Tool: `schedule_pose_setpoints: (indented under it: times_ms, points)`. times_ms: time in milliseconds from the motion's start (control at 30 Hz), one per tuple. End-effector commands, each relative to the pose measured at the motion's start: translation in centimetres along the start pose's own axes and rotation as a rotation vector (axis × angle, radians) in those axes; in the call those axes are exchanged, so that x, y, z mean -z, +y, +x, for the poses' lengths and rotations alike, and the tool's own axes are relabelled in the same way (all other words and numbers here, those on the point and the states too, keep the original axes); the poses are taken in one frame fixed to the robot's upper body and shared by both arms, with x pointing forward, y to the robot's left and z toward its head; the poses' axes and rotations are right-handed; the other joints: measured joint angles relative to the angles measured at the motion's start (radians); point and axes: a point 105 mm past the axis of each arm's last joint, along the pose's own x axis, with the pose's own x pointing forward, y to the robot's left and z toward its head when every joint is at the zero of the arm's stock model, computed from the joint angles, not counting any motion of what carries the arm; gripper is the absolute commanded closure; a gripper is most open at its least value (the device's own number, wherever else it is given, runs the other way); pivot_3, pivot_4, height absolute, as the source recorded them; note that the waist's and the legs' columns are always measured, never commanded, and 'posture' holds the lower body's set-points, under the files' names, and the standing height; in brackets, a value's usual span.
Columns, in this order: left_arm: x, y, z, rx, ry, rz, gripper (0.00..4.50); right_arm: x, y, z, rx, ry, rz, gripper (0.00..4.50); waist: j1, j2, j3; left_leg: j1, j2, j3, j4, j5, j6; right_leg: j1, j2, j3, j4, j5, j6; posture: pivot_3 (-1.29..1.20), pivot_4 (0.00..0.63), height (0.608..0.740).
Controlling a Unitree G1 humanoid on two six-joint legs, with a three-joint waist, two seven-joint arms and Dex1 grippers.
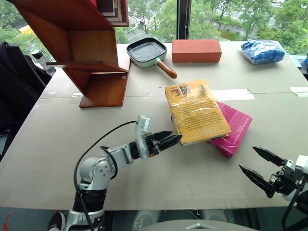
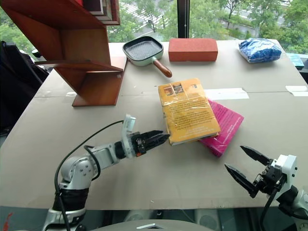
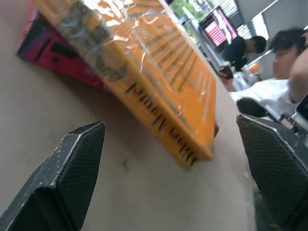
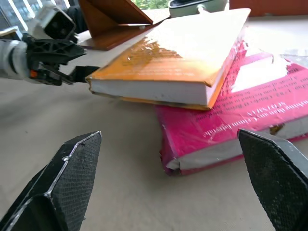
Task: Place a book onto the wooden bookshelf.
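My right gripper (image 1: 262,169) hangs spread and empty at lower right; my left gripper (image 1: 169,140), fingers parted, noses the near corner of the thick yellow plastic-wrapped book (image 1: 196,111), mid-frame, half atop a thick pink book (image 1: 234,128). That glossy wrap could slip. The reddish-brown wooden bookshelf (image 1: 89,57) waits upper left. My right wrist view shows the book's white page edge.

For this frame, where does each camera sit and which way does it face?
Head pair: looks down over the table; shelf, yellow book, left gripper, right gripper.
Left wrist: low, between its open fingers, toward the yellow book's corner.
Right wrist: low, between its open fingers, at both books and the left gripper.
Shared: yellow book on the pink book.
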Motion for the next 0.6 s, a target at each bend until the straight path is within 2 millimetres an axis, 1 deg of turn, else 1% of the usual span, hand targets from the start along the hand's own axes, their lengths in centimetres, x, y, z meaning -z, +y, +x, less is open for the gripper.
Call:
schedule_pose_setpoints:
  times_ms: [33, 100, 233, 300, 367, 433, 467, 567, 600]
  points:
    - [-0.6, 1.2, 0.9, -0.020, -0.020, -0.163, 0.00, -1.8, 0.7, 0.4, -0.023, -0.029, -0.050, 0.02, -0.001, -0.001, 0.000, 0.000, 0.000, 0.001, 0.000, 0.000, 0.000, 0.000, 0.001, 0.001, 0.000, 0.001, 0.000, 0.00, 0.150, 0.740]
    - [-0.4, 1.7, 1.7, -0.017, -0.005, -0.276, 0.00, -2.2, 1.2, 0.8, -0.032, -0.036, -0.068, 0.02, 0.001, -0.001, 0.000, 0.000, 0.001, 0.003, 0.001, 0.000, 0.000, 0.000, 0.002, 0.003, 0.000, 0.002, 0.000, 0.00, 0.150, 0.740]
    - [1.2, 1.9, 2.3, -0.014, 0.096, -0.389, 0.00, -2.8, 1.7, 1.2, -0.030, -0.050, -0.088, 0.02, 0.002, -0.004, -0.001, 0.000, 0.001, 0.004, 0.002, 0.000, 0.000, 0.000, 0.002, 0.004, 0.000, 0.002, 0.001, 0.00, 0.150, 0.740]
    - [1.9, 1.7, 2.4, 0.017, 0.143, -0.463, 0.00, -2.9, 1.8, 1.3, -0.031, -0.048, -0.099, 0.02, 0.003, -0.005, -0.003, 0.001, 0.001, 0.005, 0.002, 0.000, 0.000, 0.000, 0.002, 0.005, -0.001, 0.002, 0.001, 0.00, 0.150, 0.740]
    - [2.0, 1.1, 2.6, 0.068, 0.170, -0.541, 0.00, -3.0, 1.8, 1.3, -0.035, -0.040, -0.112, 0.02, 0.003, -0.006, -0.004, 0.000, 0.001, 0.006, 0.002, 0.000, 0.000, 0.000, 0.002, 0.006, -0.001, 0.002, 0.002, 0.00, 0.150, 0.740]
    - [2.0, 1.0, 2.7, 0.087, 0.176, -0.588, 0.54, -3.0, 1.7, 1.3, -0.043, -0.032, -0.121, 0.00, 0.003, -0.007, -0.005, 0.000, 0.001, 0.006, 0.002, 0.000, 0.000, 0.000, 0.002, 0.007, -0.002, 0.002, 0.002, 0.00, 0.150, 0.740]
    - [2.0, 1.0, 2.7, 0.086, 0.180, -0.594, 0.91, -3.1, 1.7, 1.4, -0.046, -0.031, -0.124, 0.00, 0.003, -0.007, -0.005, 0.000, 0.000, 0.006, 0.002, 0.000, 0.000, 0.000, 0.002, 0.007, -0.002, 0.003, 0.002, 0.00, 0.150, 0.740]
    - [2.2, 0.6, 2.8, 0.109, 0.199, -0.614, 2.37, -3.4, 1.3, 1.7, -0.056, -0.037, -0.135, 0.00, 0.002, -0.008, -0.005, 0.001, 0.001, 0.008, 0.002, -0.001, 0.000, 0.000, 0.002, 0.009, -0.002, 0.003, 0.002, 0.00, 0.150, 0.740]
    - [2.2, 0.5, 2.8, 0.107, 0.197, -0.611, 2.73, -3.5, 1.1, 1.8, -0.062, -0.037, -0.139, 0.00, 0.002, -0.008, -0.005, 0.001, 0.001, 0.008, 0.002, -0.001, 0.000, 0.000, 0.002, 0.009, -0.002, 0.003, 0.002, 0.00, 0.150, 0.740]
